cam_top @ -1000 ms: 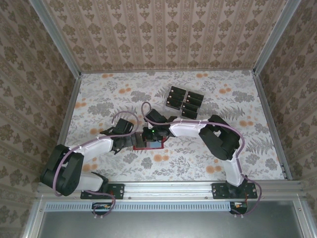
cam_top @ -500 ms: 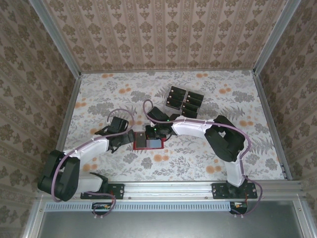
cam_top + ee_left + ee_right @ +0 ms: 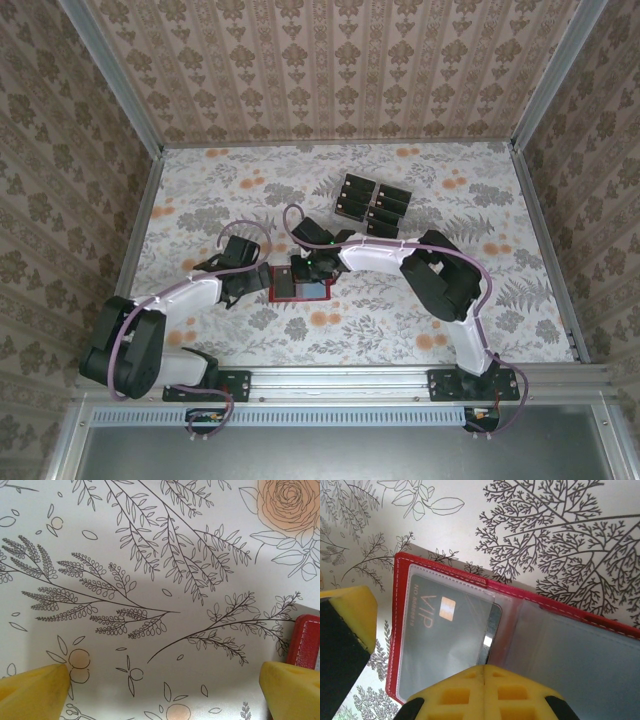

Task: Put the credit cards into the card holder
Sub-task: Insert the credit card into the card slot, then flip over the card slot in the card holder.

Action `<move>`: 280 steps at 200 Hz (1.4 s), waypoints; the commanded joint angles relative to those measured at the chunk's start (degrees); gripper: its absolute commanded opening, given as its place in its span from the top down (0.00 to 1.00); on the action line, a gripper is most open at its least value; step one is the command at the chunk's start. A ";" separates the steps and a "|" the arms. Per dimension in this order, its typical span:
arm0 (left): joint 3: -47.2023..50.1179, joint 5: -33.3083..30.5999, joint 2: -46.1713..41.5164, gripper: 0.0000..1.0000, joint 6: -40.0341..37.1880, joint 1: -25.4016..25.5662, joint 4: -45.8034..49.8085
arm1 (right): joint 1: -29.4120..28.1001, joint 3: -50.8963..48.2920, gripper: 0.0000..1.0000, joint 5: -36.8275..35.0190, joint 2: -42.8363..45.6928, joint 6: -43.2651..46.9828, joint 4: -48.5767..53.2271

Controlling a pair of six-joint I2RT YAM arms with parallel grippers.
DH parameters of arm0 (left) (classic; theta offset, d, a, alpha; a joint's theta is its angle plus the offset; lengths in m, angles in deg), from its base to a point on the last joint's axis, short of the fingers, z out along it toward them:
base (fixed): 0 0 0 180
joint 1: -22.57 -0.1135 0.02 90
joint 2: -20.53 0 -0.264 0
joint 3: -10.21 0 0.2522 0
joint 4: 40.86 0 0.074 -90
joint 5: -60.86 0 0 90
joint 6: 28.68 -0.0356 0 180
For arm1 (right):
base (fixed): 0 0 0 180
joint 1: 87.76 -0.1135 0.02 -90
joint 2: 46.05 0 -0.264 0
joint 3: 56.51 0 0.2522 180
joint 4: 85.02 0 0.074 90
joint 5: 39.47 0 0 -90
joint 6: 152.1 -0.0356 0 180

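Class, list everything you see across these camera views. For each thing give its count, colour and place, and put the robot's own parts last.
card holder: one, red, lying open on the table near its centre
sleeved credit card: one, dark with VIP lettering, in the holder's clear pocket
loose credit cards: several, black, clustered far centre-right on the table
table: one, white floral cover
walls: beige patterned, around three sides
left gripper: one, yellow-tipped, open, just left of the holder
right gripper: one, yellow-tipped, shut, over the holder
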 commanded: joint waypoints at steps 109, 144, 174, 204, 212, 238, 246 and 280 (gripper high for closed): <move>0.57 1.65 1.34 0.00 -1.03 0.11 -0.92 | -0.69 0.50 0.93 2.03 2.56 -0.02 -1.14; -1.16 0.93 -1.34 0.00 -2.58 0.12 1.94 | 0.38 -2.30 0.80 0.19 9.04 2.90 0.70; -0.43 3.12 -4.79 0.00 -3.15 0.16 1.19 | 1.29 -2.84 0.66 -1.44 10.27 7.05 4.41; -0.73 4.72 -5.59 0.00 -2.59 0.65 1.65 | 1.51 -0.99 0.63 -1.86 7.86 9.97 6.70; -0.90 4.77 -5.52 0.00 -2.46 0.72 1.91 | 1.52 -0.37 0.63 -1.88 6.91 10.43 7.01; -1.74 4.12 -5.22 0.00 -1.96 3.17 2.62 | 1.65 1.15 0.62 -2.79 4.64 12.19 8.12; -1.88 3.94 -5.05 0.00 -1.70 3.53 2.73 | 1.65 1.25 0.61 -3.23 4.23 12.71 8.34; -2.89 3.18 -4.21 0.00 -1.04 5.19 2.98 | 2.03 1.37 0.58 -4.83 3.26 14.26 9.27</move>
